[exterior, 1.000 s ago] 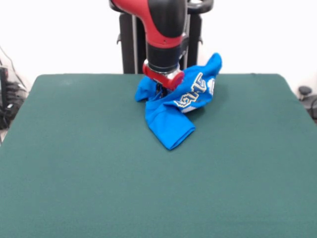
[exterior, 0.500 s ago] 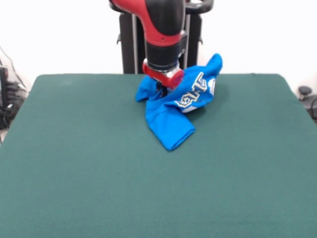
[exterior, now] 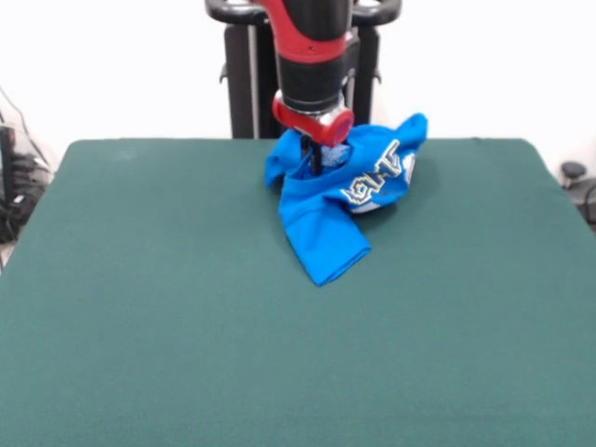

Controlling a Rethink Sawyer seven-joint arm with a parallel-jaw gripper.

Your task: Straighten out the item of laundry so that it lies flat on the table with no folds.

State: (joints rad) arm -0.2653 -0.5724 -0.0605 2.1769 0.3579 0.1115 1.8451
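Note:
The item of laundry (exterior: pixel 324 222), a bright blue T-shirt with white and yellow outlined lettering, is bunched up near the far middle of the dark green table (exterior: pixel 140 307). Its upper part is pulled up in a peak while a folded flap trails toward the front and rests on the cloth. My gripper (exterior: pixel 312 166) comes straight down from the red and black arm into the top of the bunch. Its dark fingers are pinched together in the blue fabric, which hides their tips.
Black pedestal posts (exterior: pixel 240 84) stand just behind the table's far edge. Cables and dark gear (exterior: pixel 14 186) sit off the left side. A small dark object (exterior: pixel 573 172) lies beyond the right edge.
My gripper has risen and shifted slightly right. The shirt's top has come up with it, and the lettered part and right corner have swung rightward. The front flap has barely moved.

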